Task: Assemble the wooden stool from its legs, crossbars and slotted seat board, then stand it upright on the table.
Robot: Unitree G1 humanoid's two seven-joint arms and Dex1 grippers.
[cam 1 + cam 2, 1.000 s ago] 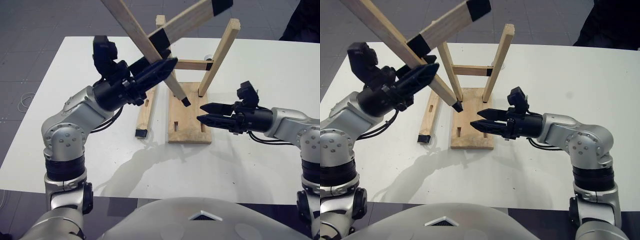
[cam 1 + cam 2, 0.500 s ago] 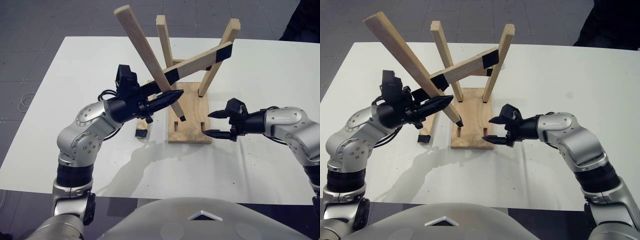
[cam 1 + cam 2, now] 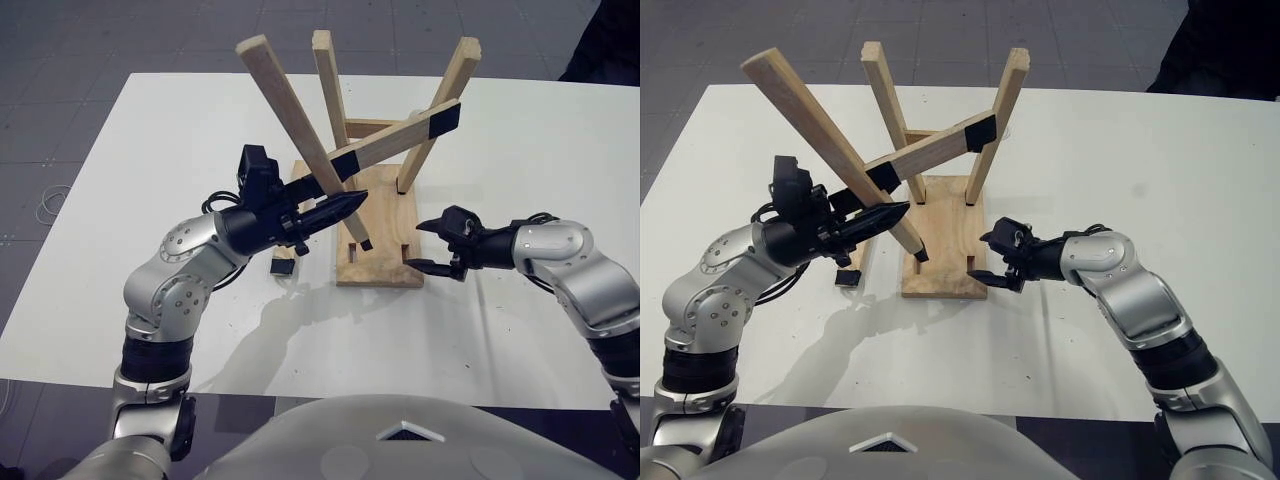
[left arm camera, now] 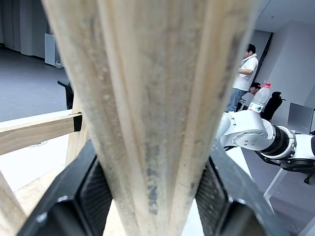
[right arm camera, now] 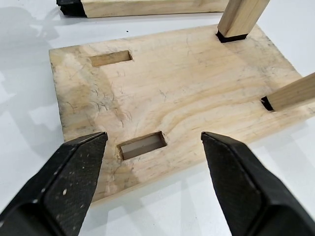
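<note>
We have lowered the leg with its crossbar, clamped in our left fingers (image 3: 325, 210), until its tip hovers above the board (image 3: 385, 230) just beyond them, while our right fingers (image 5: 78, 167), now spread and empty, straddle a free slot (image 5: 142, 145), ready to steady the board.

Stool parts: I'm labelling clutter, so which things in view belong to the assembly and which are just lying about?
Job: seat board; two planted legs; leg with crossbar in left gripper; loose leg beside the board.
Lying about: cable on the floor; bottle in the room behind.
</note>
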